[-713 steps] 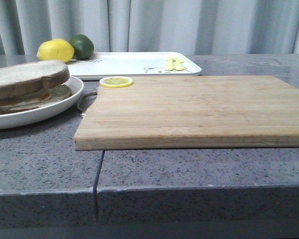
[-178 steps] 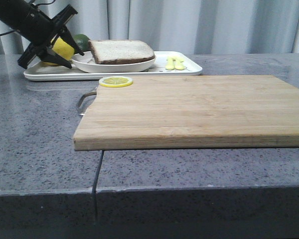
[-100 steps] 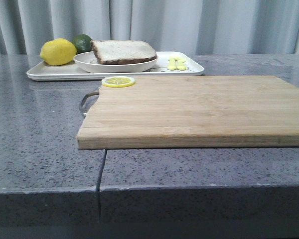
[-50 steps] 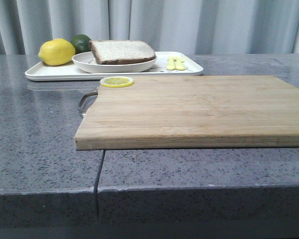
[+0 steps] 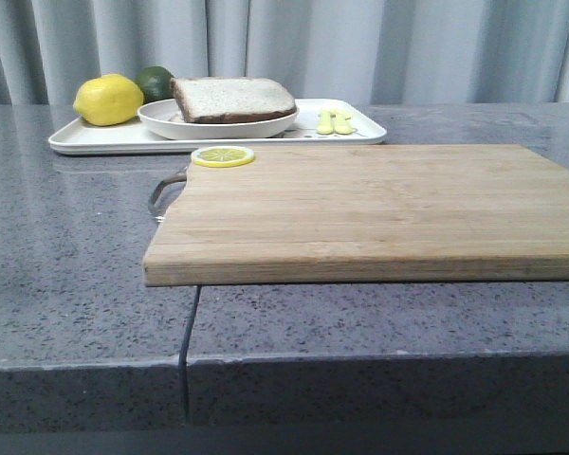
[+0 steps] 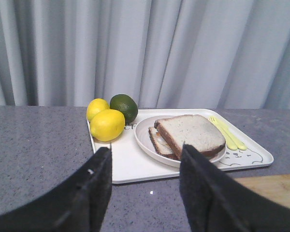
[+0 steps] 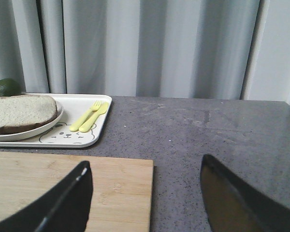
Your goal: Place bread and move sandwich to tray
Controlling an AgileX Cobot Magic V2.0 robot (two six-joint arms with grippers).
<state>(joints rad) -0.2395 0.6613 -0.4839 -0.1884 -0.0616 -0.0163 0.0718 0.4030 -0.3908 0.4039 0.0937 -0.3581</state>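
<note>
Sitting on the plate (image 5: 218,126), the sandwich (image 5: 232,99) with the bread (image 6: 191,134) on top rests inside the tray (image 5: 114,140) at the desk's (image 5: 76,246) far side, beside a lemon (image 5: 108,100) and lime (image 5: 155,82). Both the left gripper (image 6: 145,193) and the right gripper (image 7: 145,193) hang released, holding nothing, well back from the tray. A cutting board (image 5: 360,209) bears a lemon slice (image 5: 222,156).
</note>
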